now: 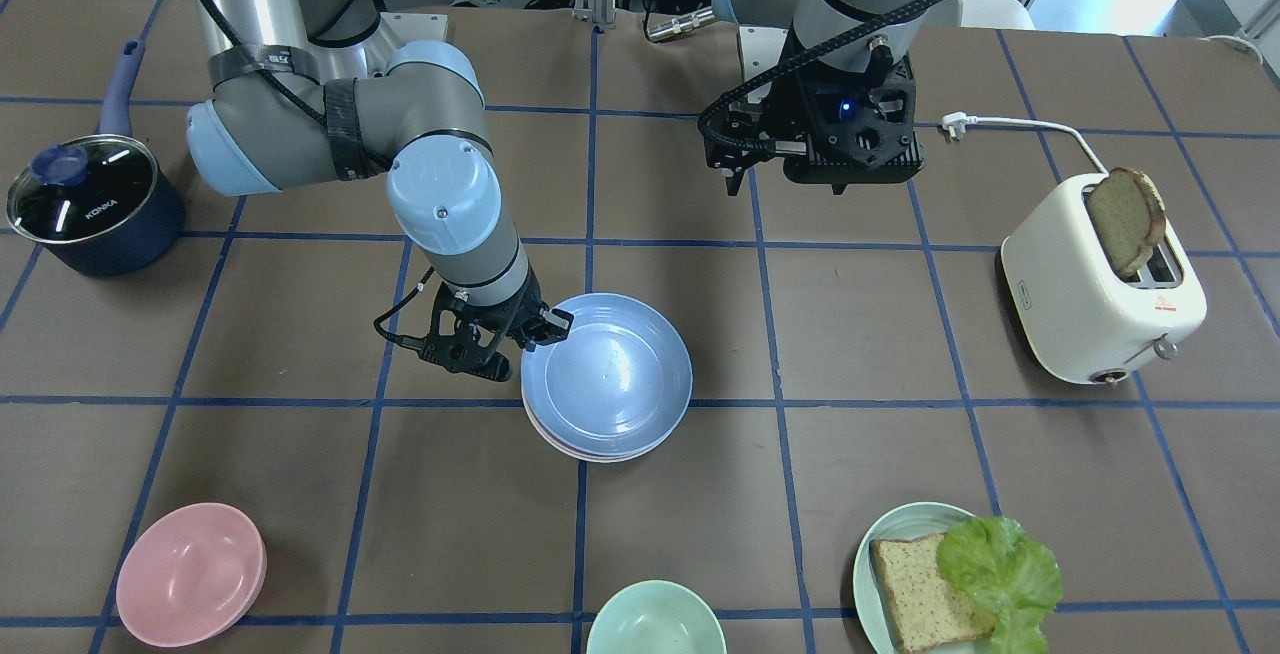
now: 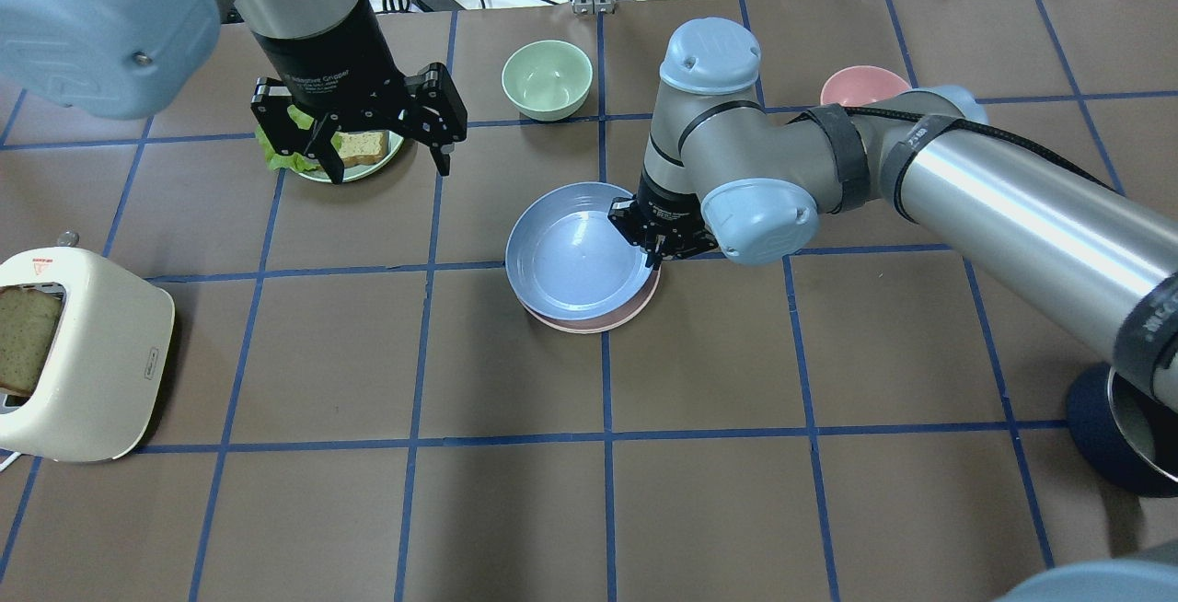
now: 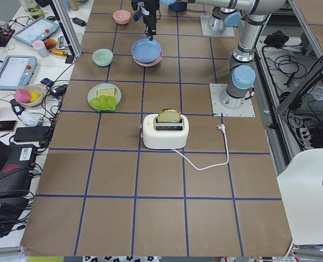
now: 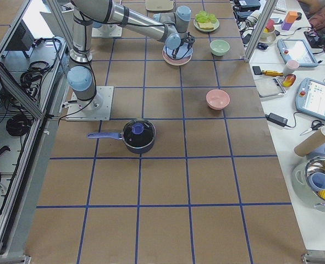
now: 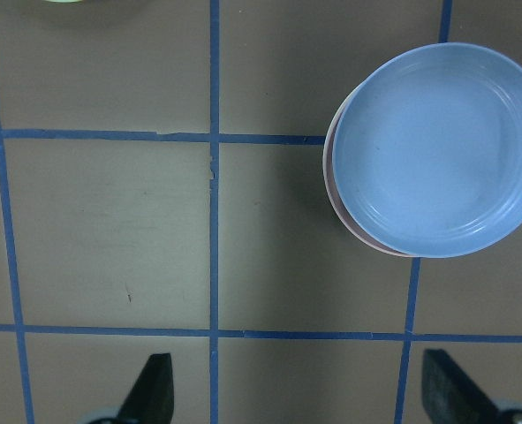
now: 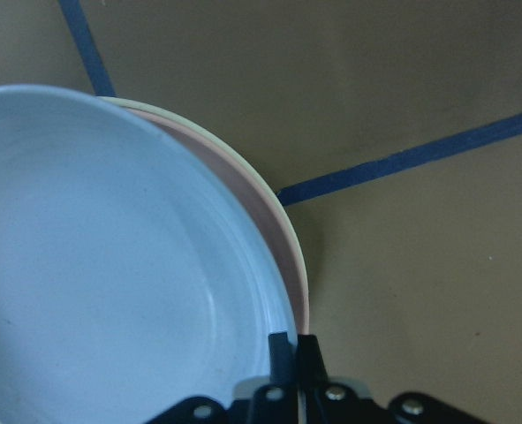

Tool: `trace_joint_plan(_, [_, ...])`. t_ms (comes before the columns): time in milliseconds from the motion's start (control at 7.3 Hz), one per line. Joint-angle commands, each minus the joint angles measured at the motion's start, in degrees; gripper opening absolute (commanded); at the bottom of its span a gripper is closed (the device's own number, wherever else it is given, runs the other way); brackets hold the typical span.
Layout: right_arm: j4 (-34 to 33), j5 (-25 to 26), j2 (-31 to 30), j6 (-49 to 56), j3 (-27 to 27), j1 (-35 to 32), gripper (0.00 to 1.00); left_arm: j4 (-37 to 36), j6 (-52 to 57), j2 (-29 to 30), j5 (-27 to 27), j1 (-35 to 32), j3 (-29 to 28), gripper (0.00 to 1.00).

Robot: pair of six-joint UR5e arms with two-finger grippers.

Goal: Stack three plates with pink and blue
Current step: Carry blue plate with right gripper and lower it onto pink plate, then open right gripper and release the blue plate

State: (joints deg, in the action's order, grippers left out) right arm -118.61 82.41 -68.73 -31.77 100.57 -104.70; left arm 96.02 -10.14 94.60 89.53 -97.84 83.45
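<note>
The light blue plate (image 1: 610, 374) is held just above the pale pink plate (image 2: 598, 322) and the cream-white plate (image 6: 291, 240) near the table's middle. My right gripper (image 2: 655, 252) is shut on the blue plate's rim, as the right wrist view shows (image 6: 296, 353). The blue plate also shows in the left wrist view (image 5: 437, 159). My left gripper (image 2: 386, 156) is open and empty, held high over bare table, apart from the stack.
A green plate with bread and lettuce (image 1: 885, 544), a green bowl (image 1: 655, 624) and a pink bowl (image 1: 190, 574) stand on the operators' side. A cream toaster with bread (image 1: 1105, 284) and a dark blue lidded pot (image 1: 90, 204) stand at the table's ends.
</note>
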Motion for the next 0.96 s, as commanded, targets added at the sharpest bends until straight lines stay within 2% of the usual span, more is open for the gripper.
trace_joint_plan(0, [-1.79,0.99,0.44,1.26,-0.55,1.24,0.83,0.04,0.04,-0.21,0.03,0.10,0.05,1.00])
trace_joint_plan(274, [-1.98,4.93,-1.30,10.63,-1.34,5.36,0.97,-0.13,-0.22,-0.12,-0.15,0.10,-0.04,1.00])
trace_joint_plan(411, [-0.93,5.12,-2.53,14.24,-3.35,7.73,1.00,-0.13,-0.14,-0.12,-0.15,0.10,-0.04,1.00])
trace_joint_plan(548, [3.60,5.12,-3.68,18.11,-5.11,10.28,1.00,-0.13,-0.31,-0.12,-0.15,0.01,-0.04,1.00])
trace_joint_plan(822, [10.64,5.12,-10.42,27.15,-5.82,14.59,1.00,-0.05,-0.14,-0.12,-0.06,0.01,0.05,1.00])
